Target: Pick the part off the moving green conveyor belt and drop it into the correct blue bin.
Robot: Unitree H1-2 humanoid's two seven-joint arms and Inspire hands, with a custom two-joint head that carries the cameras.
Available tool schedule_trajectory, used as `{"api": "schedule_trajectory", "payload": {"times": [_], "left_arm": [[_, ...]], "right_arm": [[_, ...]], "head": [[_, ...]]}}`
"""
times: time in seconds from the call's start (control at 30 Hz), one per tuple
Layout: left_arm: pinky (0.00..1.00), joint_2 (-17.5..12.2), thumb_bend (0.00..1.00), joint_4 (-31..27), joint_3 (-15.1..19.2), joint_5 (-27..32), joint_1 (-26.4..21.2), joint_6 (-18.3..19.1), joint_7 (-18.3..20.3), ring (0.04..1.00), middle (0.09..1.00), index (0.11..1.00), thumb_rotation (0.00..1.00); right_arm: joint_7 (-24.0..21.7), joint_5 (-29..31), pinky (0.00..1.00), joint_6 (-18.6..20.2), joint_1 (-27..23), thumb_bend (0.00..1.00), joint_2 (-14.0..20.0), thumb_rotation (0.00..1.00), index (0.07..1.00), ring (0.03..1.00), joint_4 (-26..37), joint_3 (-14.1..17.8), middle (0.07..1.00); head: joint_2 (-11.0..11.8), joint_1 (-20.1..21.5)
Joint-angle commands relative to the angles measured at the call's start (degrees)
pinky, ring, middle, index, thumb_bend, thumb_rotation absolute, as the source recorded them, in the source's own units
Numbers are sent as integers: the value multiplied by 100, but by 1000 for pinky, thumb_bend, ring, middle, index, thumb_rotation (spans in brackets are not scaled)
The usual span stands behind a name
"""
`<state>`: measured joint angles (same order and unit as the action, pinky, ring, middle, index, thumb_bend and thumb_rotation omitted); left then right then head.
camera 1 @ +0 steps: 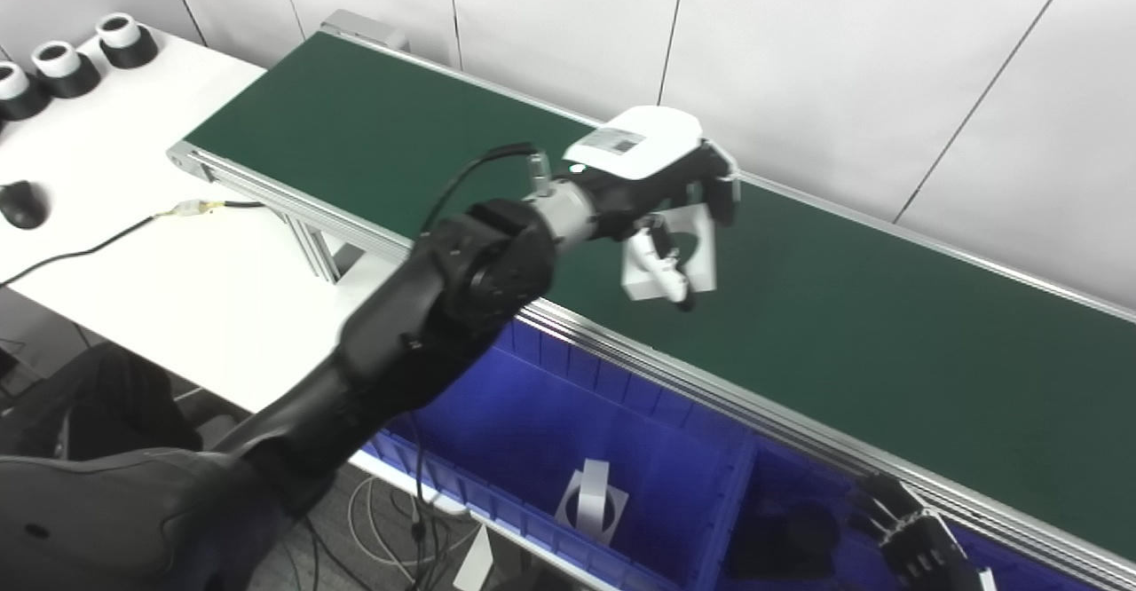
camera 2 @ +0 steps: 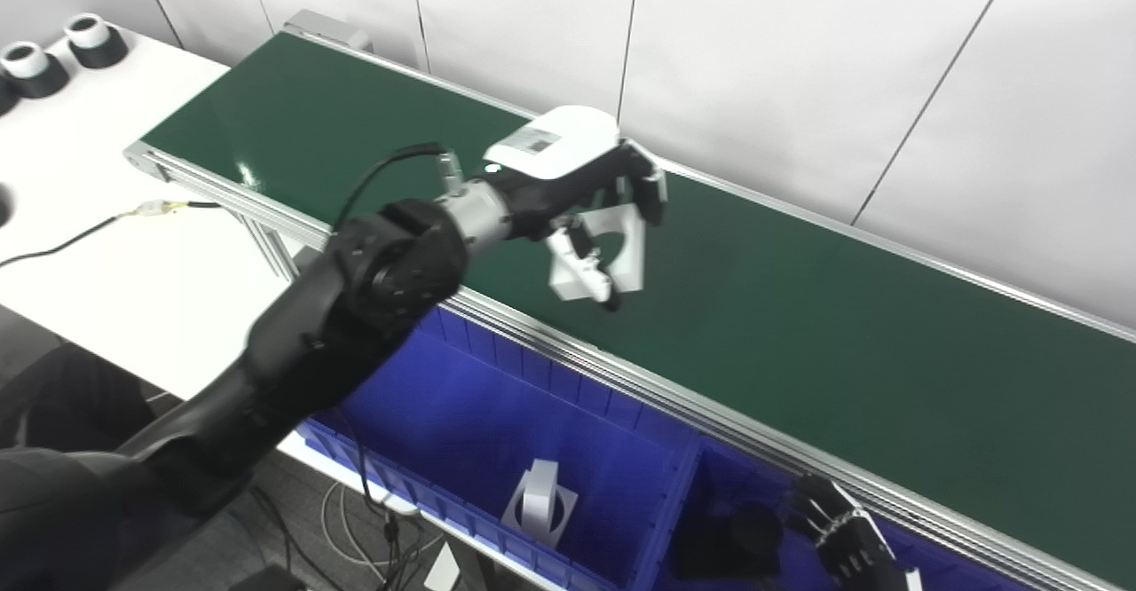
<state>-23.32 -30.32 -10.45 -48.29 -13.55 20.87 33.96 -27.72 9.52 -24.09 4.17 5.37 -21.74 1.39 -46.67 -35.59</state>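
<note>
Near the middle of the frame the left hand [camera 1: 661, 196] reaches out over the green conveyor belt [camera 1: 887, 325], its fingers [camera 1: 721, 185] curled down over the top of a white bracket-like part [camera 1: 688, 249] with a round hole, and its thumb crossing the part's front. The hand appears closed on the part, though whether the part is lifted clear of the belt or resting on it cannot be told from these views.

Below the belt's near rail, at the bottom of the frame, sits a row of blue bins. The left blue bin [camera 1: 550, 396] already contains a similar white part [camera 1: 590, 502]. The neighbouring bin [camera 1: 781, 484] to its right holds a dark object [camera 1: 785, 538] whose shape is hard to make out. The right hand [camera 1: 914, 538] waits low at the lower right, by the belt rail above that bin, fingers spread and empty.

By my reading, the grasp is made or nearly so; carrying the part back over the rail and releasing it is what remains. Judging by the matching white part, the left bin looks like the correct one.

On the white counter [camera 1: 160, 254] at the upper left stand black-and-white cylinders [camera 1: 62, 63] and a cable [camera 1: 106, 240].
</note>
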Motion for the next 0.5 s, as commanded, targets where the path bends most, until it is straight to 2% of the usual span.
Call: {"api": "schedule_trajectory", "payload": {"times": [0.0, 0.07, 0.2, 0.33, 0.47], "left_arm": [[390, -141, 500, -318, 142, -129, 75, 85, 22, 413, 497, 531, 0], [394, -155, 499, -451, 211, -194, 207, 142, 131, 411, 495, 536, 0], [391, -181, 500, -569, 371, -178, 574, 25, 116, 412, 491, 532, 0], [384, -186, 499, -527, 428, -350, 949, -12, 95, 406, 499, 534, 0], [385, -238, 499, -253, 457, -494, 1271, -167, -106, 408, 500, 532, 0]], "right_arm": [[-156, 144, 714, -283, -164, 902, 24, 213, 772, 767, 101, 70, 789], [-220, 171, 707, -283, -205, 903, 42, 235, 772, 764, 58, 120, 786], [-336, 211, 706, -283, -263, 905, 22, 229, 763, 758, -12, 237, 777], [-437, 234, 713, -283, -275, 907, -11, 232, 759, 761, -49, 308, 775], [-487, 218, 718, -283, -267, 908, -41, 242, 760, 770, -75, 346, 777]], "head": [[-18, -127], [-34, -198], [-49, -243], [22, -182], [67, -113]]}}
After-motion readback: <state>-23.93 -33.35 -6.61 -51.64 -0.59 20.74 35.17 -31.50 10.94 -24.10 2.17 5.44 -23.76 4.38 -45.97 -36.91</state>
